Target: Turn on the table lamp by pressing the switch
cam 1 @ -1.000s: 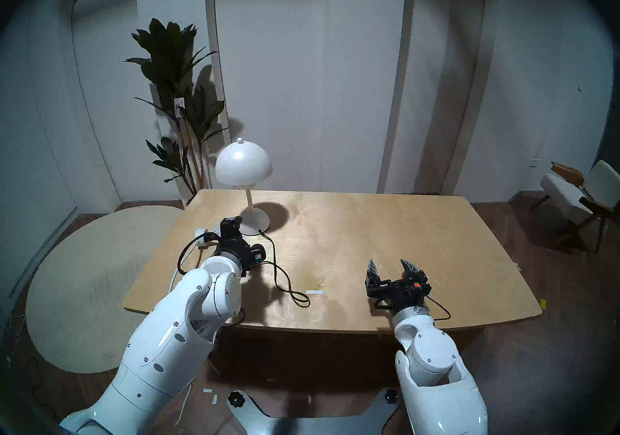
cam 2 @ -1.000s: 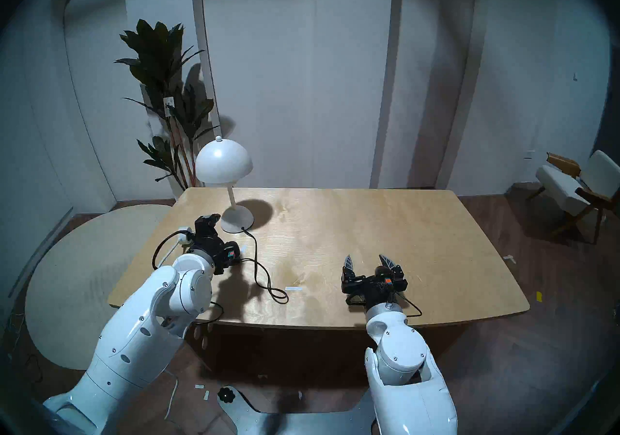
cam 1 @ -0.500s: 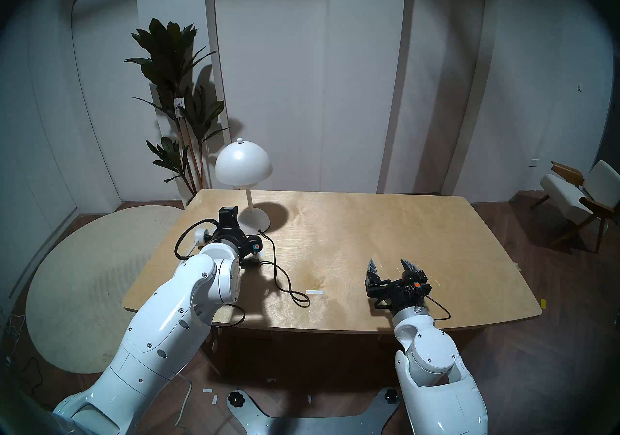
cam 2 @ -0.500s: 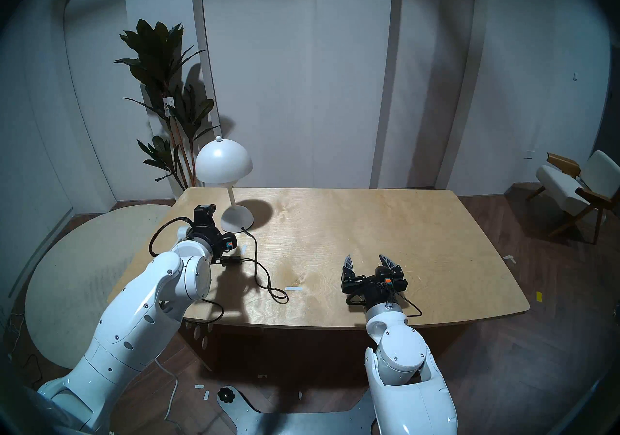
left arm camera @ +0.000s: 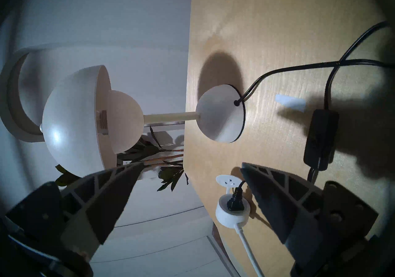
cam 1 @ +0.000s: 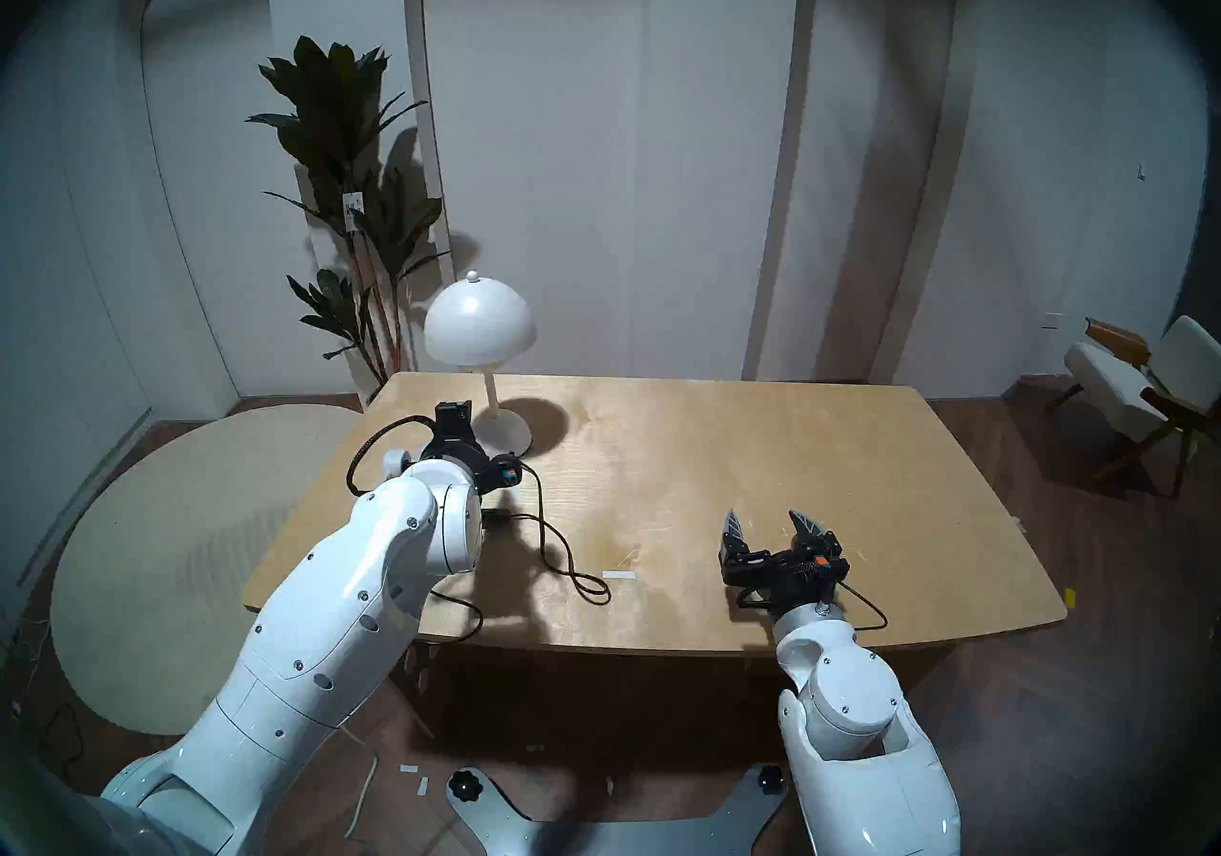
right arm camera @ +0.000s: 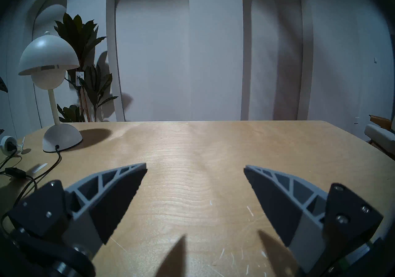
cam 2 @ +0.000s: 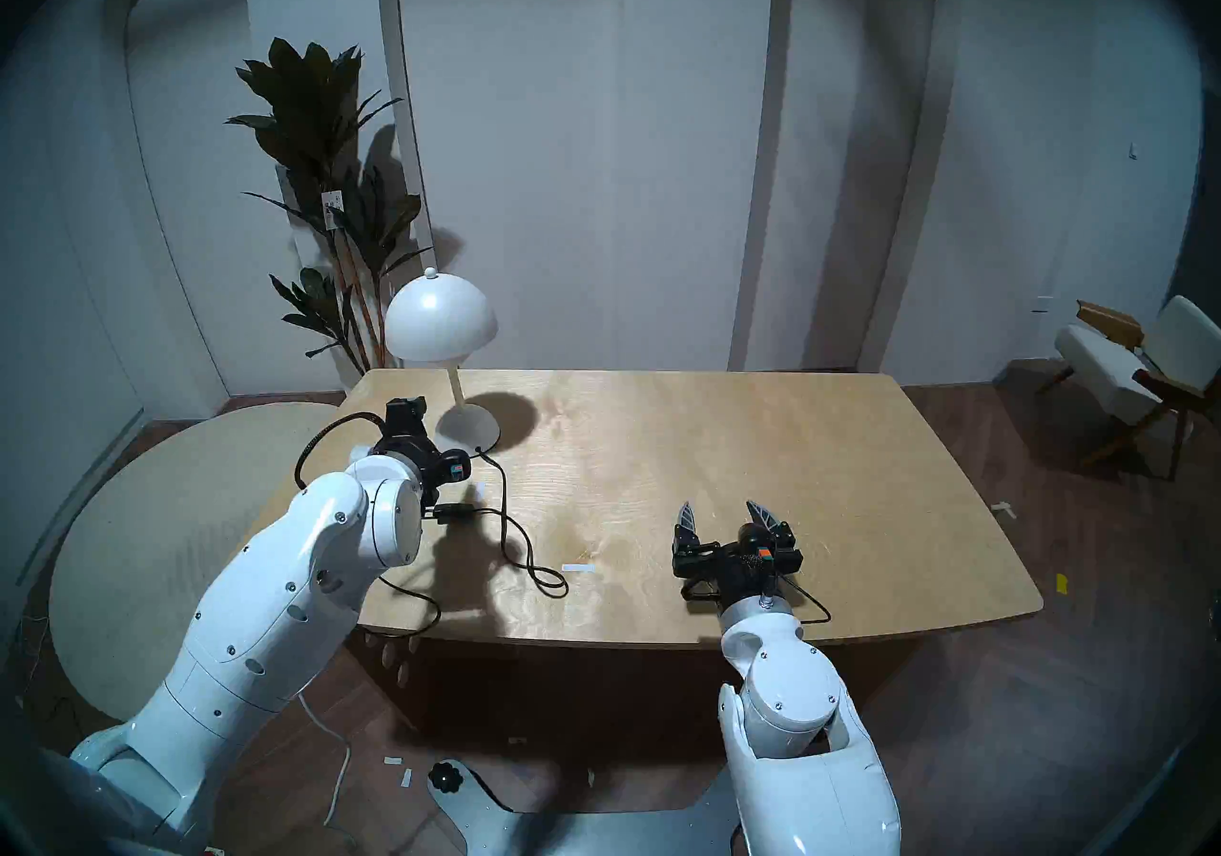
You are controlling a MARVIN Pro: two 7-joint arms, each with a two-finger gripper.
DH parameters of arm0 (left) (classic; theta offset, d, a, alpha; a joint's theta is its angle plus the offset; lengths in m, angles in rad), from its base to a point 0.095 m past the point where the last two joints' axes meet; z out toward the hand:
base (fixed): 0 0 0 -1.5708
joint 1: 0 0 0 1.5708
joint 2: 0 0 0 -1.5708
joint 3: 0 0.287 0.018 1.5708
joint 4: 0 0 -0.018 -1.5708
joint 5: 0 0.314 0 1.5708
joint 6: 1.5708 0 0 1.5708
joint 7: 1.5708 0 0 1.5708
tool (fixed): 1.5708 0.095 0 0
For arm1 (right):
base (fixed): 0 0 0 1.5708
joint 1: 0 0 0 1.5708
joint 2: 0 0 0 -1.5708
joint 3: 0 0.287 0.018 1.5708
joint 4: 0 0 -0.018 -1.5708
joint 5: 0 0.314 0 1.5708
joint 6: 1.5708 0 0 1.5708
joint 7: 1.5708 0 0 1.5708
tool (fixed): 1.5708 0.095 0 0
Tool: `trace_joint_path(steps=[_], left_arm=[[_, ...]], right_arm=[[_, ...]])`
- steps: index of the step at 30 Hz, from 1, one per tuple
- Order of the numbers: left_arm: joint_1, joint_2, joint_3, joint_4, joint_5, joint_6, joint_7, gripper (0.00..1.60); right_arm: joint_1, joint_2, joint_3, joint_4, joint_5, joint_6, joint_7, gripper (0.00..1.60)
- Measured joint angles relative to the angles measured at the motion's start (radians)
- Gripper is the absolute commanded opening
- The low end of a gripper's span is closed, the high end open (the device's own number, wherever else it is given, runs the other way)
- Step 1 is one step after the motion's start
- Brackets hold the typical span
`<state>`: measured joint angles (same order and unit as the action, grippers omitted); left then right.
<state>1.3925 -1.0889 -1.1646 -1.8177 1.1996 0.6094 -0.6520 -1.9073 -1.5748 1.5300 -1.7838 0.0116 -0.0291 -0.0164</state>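
The white table lamp (cam 1: 479, 323) stands unlit at the table's far left; it also shows in the left wrist view (left arm camera: 70, 120) and the right wrist view (right arm camera: 48, 53). Its black cord runs to the small black switch (cam 1: 499, 514), which lies flat on the table (left arm camera: 321, 139). My left gripper (left arm camera: 191, 164) is open and empty. It hovers over the table's left edge, with the switch just beyond one fingertip (left arm camera: 245, 166). My right gripper (cam 1: 761, 518) is open and empty above the table's front right.
A round white socket block (left arm camera: 232, 212) with a black plug and a white cable sits at the left table edge. The black cord loops (cam 1: 575, 570) beside a white tape strip (cam 1: 619, 574). A plant (cam 1: 343, 174) stands behind the lamp, and a chair (cam 1: 1149, 392) at far right.
My left wrist has moved up and away from the switch toward the lamp, uncovering the switch. The lamp stays unlit. The right arm has not moved.
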Motion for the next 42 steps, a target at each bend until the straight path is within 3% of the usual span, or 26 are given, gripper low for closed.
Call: trace_joint_path(steps=[12, 42], left_arm=[[-0.033, -0.041, 0.020, 0.068, 0.032, 0.051, -0.018, 1.60], [-0.046, -0.076, 0.074, 0.130, 0.050, 0.065, -0.012, 1.60]], right_arm=[[0.000, 0.000, 0.000, 0.000, 0.000, 0.000, 0.000, 1.60], [0.000, 0.000, 0.000, -0.001, 0.000, 0.000, 0.000, 1.60]])
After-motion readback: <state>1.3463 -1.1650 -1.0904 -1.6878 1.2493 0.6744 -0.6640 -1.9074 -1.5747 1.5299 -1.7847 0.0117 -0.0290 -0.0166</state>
